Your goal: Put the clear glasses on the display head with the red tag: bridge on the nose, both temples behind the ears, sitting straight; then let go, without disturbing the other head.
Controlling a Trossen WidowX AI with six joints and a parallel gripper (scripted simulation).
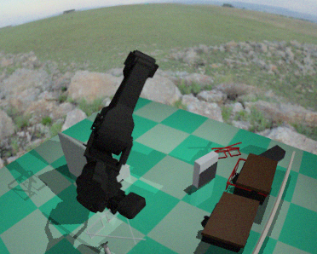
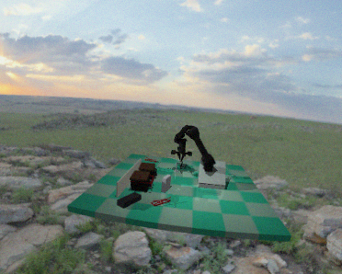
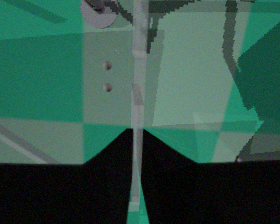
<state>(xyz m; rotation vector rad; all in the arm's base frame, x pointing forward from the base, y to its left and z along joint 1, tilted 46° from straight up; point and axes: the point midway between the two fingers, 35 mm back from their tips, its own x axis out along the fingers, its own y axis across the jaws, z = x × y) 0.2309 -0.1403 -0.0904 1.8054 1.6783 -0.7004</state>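
Observation:
My gripper (image 1: 112, 210) (image 2: 181, 160) (image 3: 134, 135) points down, shut on the clear glasses (image 1: 101, 222) (image 3: 139, 75), whose pale rim runs between the fingertips in the wrist view. The glasses hang above the table, their thin temples spread out below the hand in the top view. Two brown-topped display heads stand well to the side of the gripper: the nearer one (image 1: 232, 219) in the top view, and the farther one (image 1: 256, 172), which wears red glasses (image 1: 231, 174). I cannot make out the red tag on either head.
A small pale block (image 1: 204, 169) (image 2: 166, 183) stands between the arm and the heads. Other red glasses (image 1: 228, 152) (image 2: 161, 201) lie near a black box (image 1: 276, 152) (image 2: 129, 199). A long pale wall (image 2: 127, 180) stands behind the heads. A grey panel (image 1: 72, 154) is beside the arm.

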